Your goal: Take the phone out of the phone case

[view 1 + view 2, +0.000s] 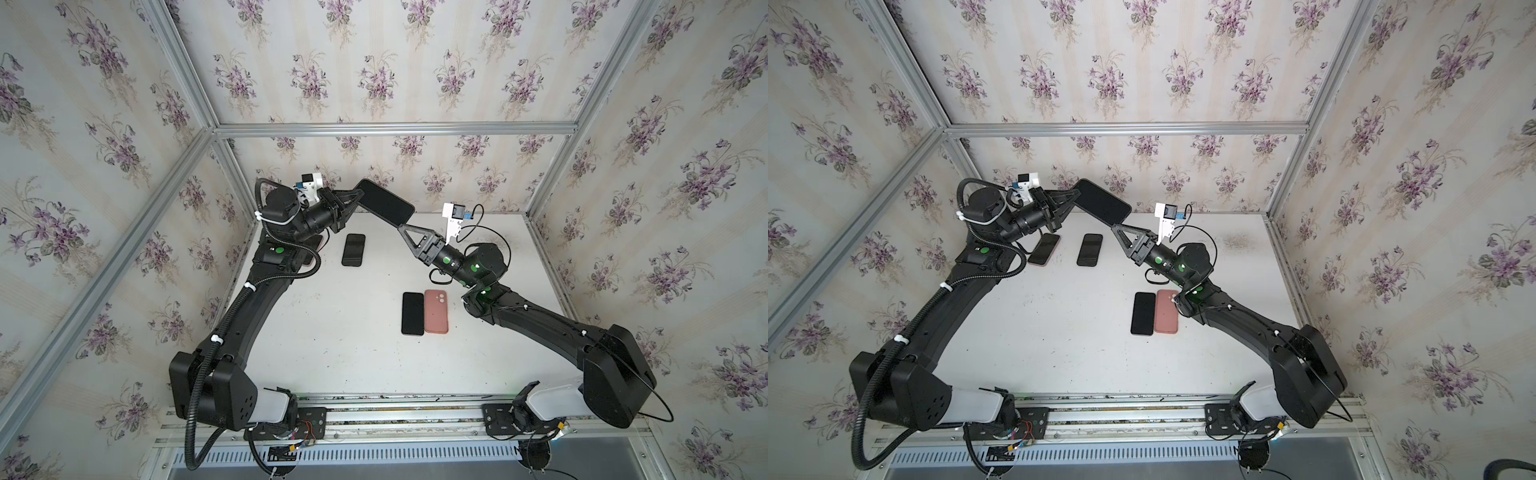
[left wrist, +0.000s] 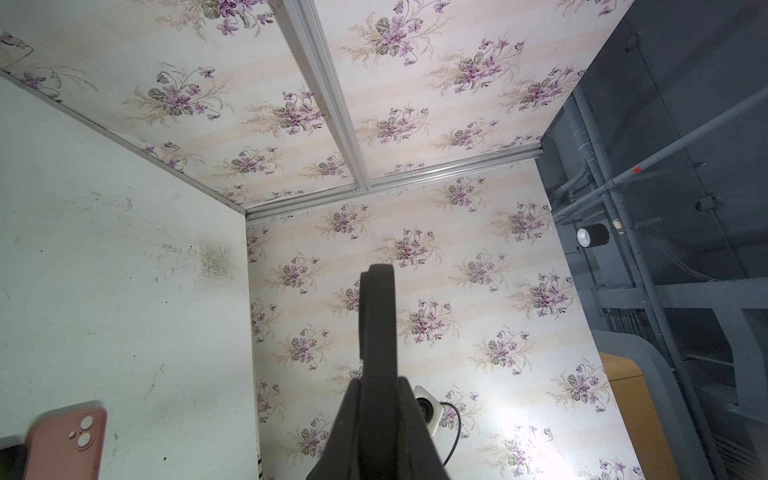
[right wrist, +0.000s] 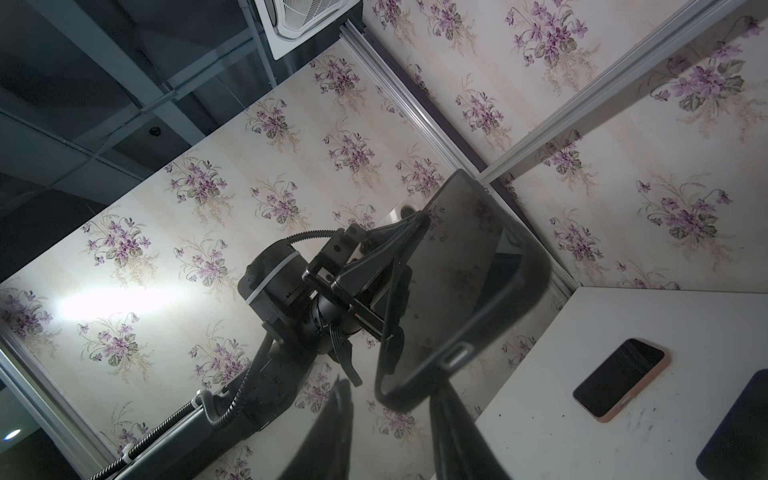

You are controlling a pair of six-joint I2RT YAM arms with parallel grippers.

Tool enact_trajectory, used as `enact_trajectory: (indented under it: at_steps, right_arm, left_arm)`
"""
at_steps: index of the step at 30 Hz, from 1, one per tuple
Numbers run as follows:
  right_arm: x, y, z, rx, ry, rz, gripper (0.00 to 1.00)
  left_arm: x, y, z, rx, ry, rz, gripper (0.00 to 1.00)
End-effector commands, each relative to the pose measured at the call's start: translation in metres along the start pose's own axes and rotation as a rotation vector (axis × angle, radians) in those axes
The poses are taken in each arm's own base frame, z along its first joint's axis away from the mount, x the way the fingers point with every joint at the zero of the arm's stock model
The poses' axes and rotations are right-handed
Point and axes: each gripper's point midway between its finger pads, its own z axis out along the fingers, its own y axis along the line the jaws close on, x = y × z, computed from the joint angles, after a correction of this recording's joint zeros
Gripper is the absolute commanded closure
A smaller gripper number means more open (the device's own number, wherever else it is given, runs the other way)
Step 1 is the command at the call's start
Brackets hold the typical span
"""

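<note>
A black phone (image 1: 384, 205) (image 1: 1100, 202) in a dark phone case hangs tilted in the air over the back of the table. My left gripper (image 1: 356, 195) (image 1: 1074, 194) is shut on its upper end; in the left wrist view the phone (image 2: 377, 316) stands edge-on between the fingers (image 2: 349, 415). My right gripper (image 1: 401, 227) (image 1: 1114, 227) (image 3: 392, 399) sits at the phone's lower end, jaws apart. One finger (image 3: 451, 415) meets the case rim (image 3: 515, 291) by the port cutout; the opposite finger stands clear of it.
On the white table (image 1: 332, 332) lie a bare black phone (image 1: 353, 249), another black phone (image 1: 412, 313) beside an empty pink case (image 1: 436, 311) (image 2: 66, 440), and a phone in a pink case (image 1: 1044, 249) (image 3: 621, 378) under the left arm. Wallpapered walls close three sides.
</note>
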Motion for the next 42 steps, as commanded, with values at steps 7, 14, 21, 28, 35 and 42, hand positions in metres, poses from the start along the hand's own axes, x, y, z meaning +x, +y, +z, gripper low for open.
enact_trajectory:
  at_steps: [7, 14, 21, 28, 35, 42]
  right_arm:
    - [-0.012, 0.015, 0.004, -0.071, -0.049, 0.003, 0.76]
    - [-0.009, 0.012, 0.005, -0.078, -0.043, 0.015, 0.9]
    - [-0.009, 0.013, 0.005, -0.096, -0.052, 0.005, 0.97]
    - [-0.008, 0.011, 0.006, -0.093, -0.047, -0.014, 1.0]
    - [-0.006, -0.001, 0.01, -0.024, 0.002, -0.08, 1.0]
    - [-0.01, -0.022, 0.007, 0.045, 0.001, -0.099, 1.0]
  left_arm:
    - [0.002, -0.027, -0.001, 0.093, -0.001, 0.053, 1.0]
    - [0.003, -0.029, 0.0, 0.098, 0.001, 0.059, 1.0]
    - [0.008, -0.032, 0.003, 0.111, 0.018, 0.069, 1.0]
    - [0.012, -0.037, 0.003, 0.126, 0.035, 0.074, 1.0]
    - [0.025, -0.05, 0.007, 0.154, 0.124, 0.072, 1.0]
    - [0.032, -0.056, 0.007, 0.168, 0.171, 0.078, 1.0]
